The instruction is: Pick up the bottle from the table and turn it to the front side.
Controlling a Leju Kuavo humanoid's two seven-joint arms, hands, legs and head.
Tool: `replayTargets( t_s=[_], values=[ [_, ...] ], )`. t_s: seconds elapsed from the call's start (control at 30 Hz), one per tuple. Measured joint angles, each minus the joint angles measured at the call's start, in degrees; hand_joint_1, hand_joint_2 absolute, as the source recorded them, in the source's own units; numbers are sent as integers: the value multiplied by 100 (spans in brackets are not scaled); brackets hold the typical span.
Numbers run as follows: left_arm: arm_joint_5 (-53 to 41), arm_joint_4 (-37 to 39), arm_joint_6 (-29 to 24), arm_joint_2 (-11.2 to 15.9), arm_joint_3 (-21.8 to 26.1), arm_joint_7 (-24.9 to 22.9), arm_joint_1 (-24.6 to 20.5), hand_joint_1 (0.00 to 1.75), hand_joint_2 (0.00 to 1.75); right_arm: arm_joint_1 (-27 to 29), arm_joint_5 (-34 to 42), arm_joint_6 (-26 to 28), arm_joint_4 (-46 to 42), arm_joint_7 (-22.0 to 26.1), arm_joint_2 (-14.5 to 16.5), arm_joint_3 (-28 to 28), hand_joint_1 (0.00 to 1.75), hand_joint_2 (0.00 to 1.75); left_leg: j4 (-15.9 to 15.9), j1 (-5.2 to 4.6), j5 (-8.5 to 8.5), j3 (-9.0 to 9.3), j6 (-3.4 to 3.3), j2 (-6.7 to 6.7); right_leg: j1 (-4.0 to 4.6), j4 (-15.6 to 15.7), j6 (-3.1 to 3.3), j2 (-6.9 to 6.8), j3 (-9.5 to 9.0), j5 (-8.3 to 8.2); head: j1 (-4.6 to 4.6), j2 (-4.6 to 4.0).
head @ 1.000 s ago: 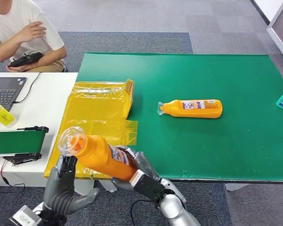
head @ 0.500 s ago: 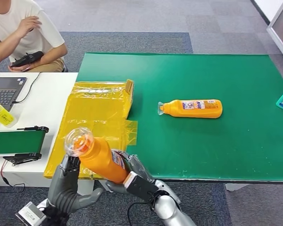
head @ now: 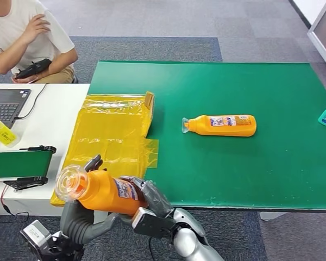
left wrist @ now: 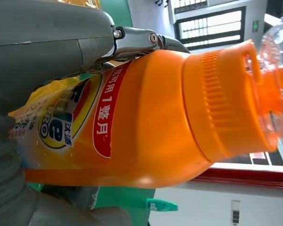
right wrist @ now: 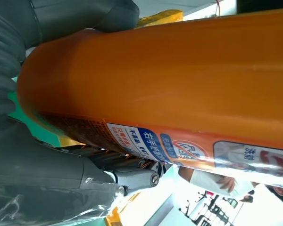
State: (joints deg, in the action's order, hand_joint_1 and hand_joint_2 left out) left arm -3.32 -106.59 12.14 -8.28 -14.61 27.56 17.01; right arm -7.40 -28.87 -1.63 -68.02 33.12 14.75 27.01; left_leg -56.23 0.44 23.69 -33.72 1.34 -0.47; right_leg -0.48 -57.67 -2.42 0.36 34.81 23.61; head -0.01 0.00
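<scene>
The bottle (head: 104, 190) is off the surface (head: 243, 179), held low in front of the robot just beside the near edge, lying nearly level with its clear cap (head: 69, 183) pointing to the robot's left. The right hand (head: 146, 204) wraps the base end; the left hand (head: 84, 217) cups under the neck end, one finger sticking up behind the shoulder. Both are closed around it, neither spread.

It looks like rigid, smooth plastic with a glossy label, so I'd judge it stiff but slippery, and likely of moderate weight if full. The ribbed orange collar (left wrist: 218, 103) below the cap seems the surest spot for a turning grip; the thin clear cap looks too fragile to squeeze.

By count: two orange bottles, one held and one lying (head: 220, 125) on the green surface well apart from the hands; one yellow bag (head: 112, 130) spread flat; one laptop (head: 5, 103) on the white desk; one person (head: 26, 38) seated beyond it.
</scene>
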Motion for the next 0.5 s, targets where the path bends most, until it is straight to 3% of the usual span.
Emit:
replayTargets(
  t_s=[0.33, 0.37, 0.47, 0.5],
  values=[
    [289, 212, 262, -185, 72, -110, 6, 2, 175, -15, -29, 147, -19, 55, -16, 84, 175, 175, 0, 0, 0, 1, 0, 0, 0, 0, 0, 0, 0, 0, 1, 0],
    [321, 238, 289, -186, 69, -103, 4, 27, 175, -15, -33, 150, -23, 55, -17, 87, 175, 175, 0, 0, 0, 1, 0, 0, 0, 0, 0, 0, 0, 0, 1, 0],
    [333, 290, 331, -186, 44, -47, -24, 157, 175, -15, -33, 186, -26, 56, -20, 90, 175, 175, 0, 0, 0, 1, 0, 0, 0, 0, 0, 0, 1, 0, 1, 0],
    [308, 302, 331, -186, 29, -33, -40, 175, 175, -14, -27, 206, -26, 55, -22, 90, 175, 175, 0, 0, 0, 1, 0, 0, 0, 0, 0, 0, 1, 0, 1, 0]
  ],
)
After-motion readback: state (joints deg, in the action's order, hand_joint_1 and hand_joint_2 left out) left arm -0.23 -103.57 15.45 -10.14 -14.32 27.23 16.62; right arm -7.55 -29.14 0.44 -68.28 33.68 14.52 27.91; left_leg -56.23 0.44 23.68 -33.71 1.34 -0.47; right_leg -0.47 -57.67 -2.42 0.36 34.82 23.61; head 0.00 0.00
